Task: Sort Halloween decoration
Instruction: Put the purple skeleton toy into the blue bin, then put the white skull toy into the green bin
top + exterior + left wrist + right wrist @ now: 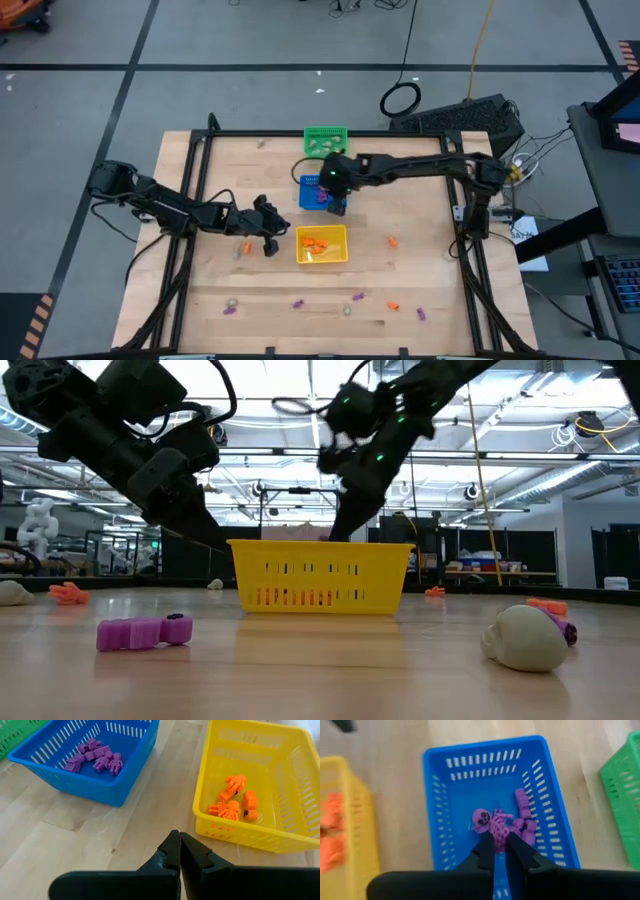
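My right gripper (500, 845) hangs over the blue basket (470, 770), shut on a purple skeleton trinket (487, 820). More purple trinkets (524, 817) lie on the blue basket's floor. My left gripper (179, 845) is shut and empty, low over the table beside the yellow basket (250, 837), which holds orange trinkets (231, 800). The green basket (325, 140) stands at the far edge. Loose orange (391, 241), purple (297, 303) and pale (357, 296) trinkets lie on the table. My right gripper pinches the purple skeleton's lower end (498, 836) between its two fingertips (486, 851), coming from above and slanting down. The skull end points away from the fingers. The skeleton is lifted clear, above the blue basket's floor.
The three baskets stand close together at the table's middle and far side. A black frame (200, 150) runs around the table. In the low view a purple trinket (145, 632) and a pale skull (525, 638) lie near the front edge.
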Robot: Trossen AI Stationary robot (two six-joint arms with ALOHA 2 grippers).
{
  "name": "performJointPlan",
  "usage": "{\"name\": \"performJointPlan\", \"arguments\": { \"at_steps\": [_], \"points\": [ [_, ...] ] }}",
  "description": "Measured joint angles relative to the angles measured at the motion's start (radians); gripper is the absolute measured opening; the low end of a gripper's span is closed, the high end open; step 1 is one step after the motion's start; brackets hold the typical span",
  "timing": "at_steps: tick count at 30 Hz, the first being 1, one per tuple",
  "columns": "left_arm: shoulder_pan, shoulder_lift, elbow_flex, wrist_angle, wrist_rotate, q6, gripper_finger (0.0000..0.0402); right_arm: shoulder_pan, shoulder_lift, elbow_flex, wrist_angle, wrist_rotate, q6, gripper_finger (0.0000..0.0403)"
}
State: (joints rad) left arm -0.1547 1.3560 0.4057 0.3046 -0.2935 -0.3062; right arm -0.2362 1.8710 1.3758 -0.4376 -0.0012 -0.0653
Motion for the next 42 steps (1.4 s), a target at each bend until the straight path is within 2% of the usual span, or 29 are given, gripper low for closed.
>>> {"name": "performJointPlan", "arguments": {
  "at_steps": [4, 8, 15, 18, 21, 26, 27, 31, 35, 42],
  "points": [
    [-0.003, 0.000, 0.000, -0.001, 0.000, 0.000, 0.0003, -0.020, 0.098, 0.066, -0.023, -0.002, -0.011, 0.0004],
    [-0.003, 0.000, 0.000, -0.008, 0.013, -0.001, 0.0003, -0.026, 0.125, 0.091, -0.016, -0.002, -0.015, 0.0016],
    [-0.006, -0.009, 0.003, -0.054, 0.054, 0.001, 0.0003, -0.016, 0.116, 0.091, -0.015, -0.001, -0.005, 0.0108],
    [-0.024, -0.039, 0.018, -0.105, 0.061, 0.001, 0.0003, -0.001, 0.118, 0.091, -0.014, 0.014, -0.006, 0.0129],
    [-0.054, -0.084, 0.045, -0.221, 0.062, -0.002, 0.0003, 0.026, 0.118, 0.091, 0.028, 0.071, -0.042, 0.0111],
    [-0.127, -0.165, 0.102, -0.447, 0.062, -0.054, 0.0003, 0.056, 0.104, 0.091, 0.114, 0.079, -0.070, 0.0018],
    [-0.147, -0.176, 0.117, -0.499, 0.063, -0.069, 0.0003, 0.062, 0.099, 0.091, 0.134, 0.079, -0.076, 0.0010],
    [-0.251, -0.194, 0.180, -0.654, 0.076, -0.108, 0.0003, 0.092, 0.056, 0.086, 0.214, 0.083, -0.078, 0.0009],
    [-0.382, -0.193, 0.222, -0.698, 0.103, -0.151, 0.0003, 0.112, -0.019, 0.006, 0.352, 0.081, -0.065, 0.0002],
    [-0.605, -0.166, 0.259, -0.771, 0.121, -0.456, 0.0003, 0.136, -0.136, -0.223, 0.591, 0.081, 0.018, 0.0001]
  ]
}}
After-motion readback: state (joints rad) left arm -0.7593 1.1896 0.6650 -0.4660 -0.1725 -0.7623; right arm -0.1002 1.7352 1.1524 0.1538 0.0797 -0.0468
